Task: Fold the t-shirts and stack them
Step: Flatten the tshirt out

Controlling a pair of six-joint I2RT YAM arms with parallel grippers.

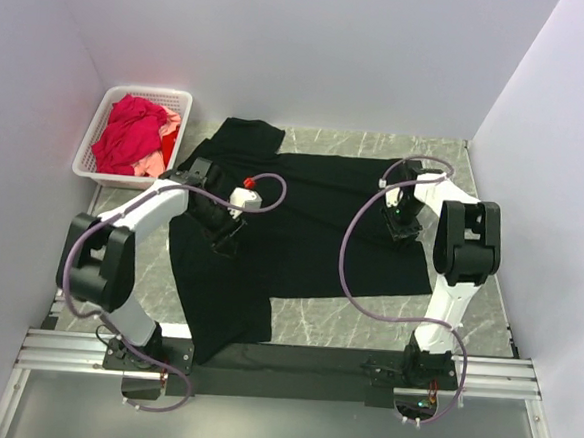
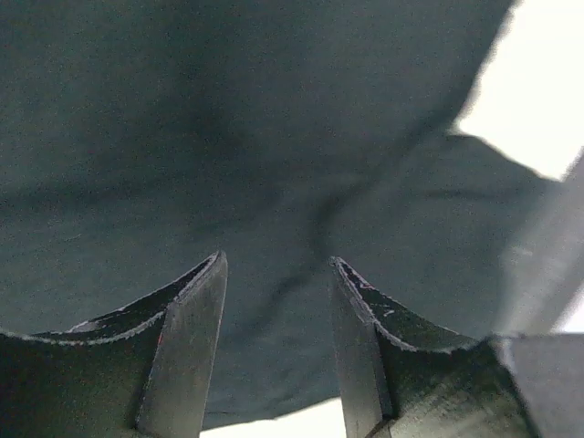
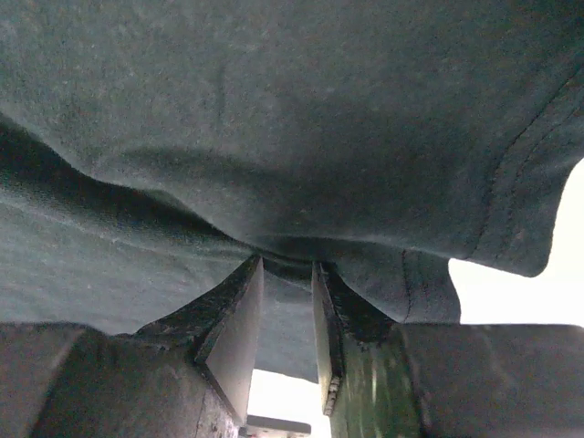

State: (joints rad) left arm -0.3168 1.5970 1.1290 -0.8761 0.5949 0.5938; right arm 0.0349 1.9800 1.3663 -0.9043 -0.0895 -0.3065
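Note:
A large black t-shirt [image 1: 314,195] lies spread on the marble table, one sleeve at the far left and the other hanging over the near edge. My left gripper [image 1: 226,239] is above the shirt's left half; in the left wrist view it [image 2: 276,260] is open, with black cloth [image 2: 274,137] beyond the tips. My right gripper [image 1: 402,227] is at the shirt's right side; in the right wrist view it [image 3: 287,263] is nearly closed, and a fold of black cloth [image 3: 292,109] puckers between the tips. A crimson red shirt [image 1: 128,132] and a salmon pink one [image 1: 169,126] lie in the basket.
A white lattice basket [image 1: 150,93] stands at the far left corner against the wall. White walls close the table on the left, back and right. A metal rail [image 1: 282,364] runs along the near edge by the arm bases.

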